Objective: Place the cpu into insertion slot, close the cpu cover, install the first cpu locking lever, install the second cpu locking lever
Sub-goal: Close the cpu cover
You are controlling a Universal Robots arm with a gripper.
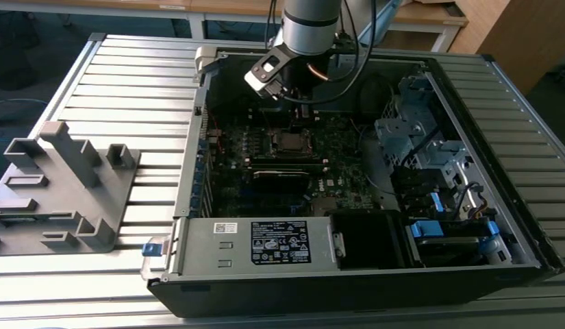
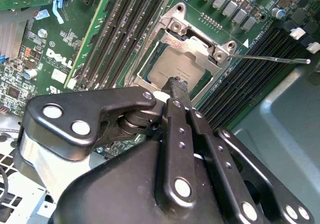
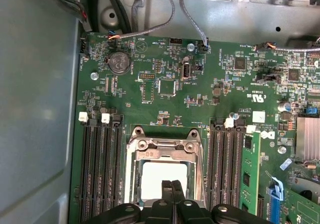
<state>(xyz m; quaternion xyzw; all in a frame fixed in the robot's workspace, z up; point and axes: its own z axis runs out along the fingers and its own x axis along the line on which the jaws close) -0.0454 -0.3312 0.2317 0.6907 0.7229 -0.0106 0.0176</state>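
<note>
Nearest in the exterior view, the open computer case (image 1: 355, 295) lies on a slatted metal table (image 1: 127, 82), with a grey fixture (image 1: 58, 185) beside it on the exterior view's left. Just inside the case's near rim sits the labelled power supply (image 1: 255, 243), with a black box (image 1: 369, 240) beside it. Beyond them the motherboard (image 1: 255, 147) covers the floor of the case. Silver drive cages (image 1: 419, 137) crowd the exterior view's right edge.

The cpu (image 1: 287, 142) sits in its socket mid-board. In both wrist views the cpu (image 2: 172, 66) (image 3: 162, 174) lies flat in the slot, with the cpu cover (image 2: 197, 46) (image 3: 165, 151) down around it and its top showing through the window. 1 thin locking lever (image 2: 270, 59) sticks out sideways over the memory slots (image 2: 240, 84), unlatched.

2 banks of memory slots (image 3: 100, 169) flank the socket closely, and 1 green memory module (image 3: 248, 169) stands in the outer bank. A bare grey case wall (image 3: 35, 109) lies past the other bank.

The gripper (image 2: 177, 86) (image 3: 172, 186) hangs at the cover's edge, fingers pressed together on nothing; whether it touches cannot be told. Farther off, the arm (image 1: 309, 24) comes down over the far wall.
</note>
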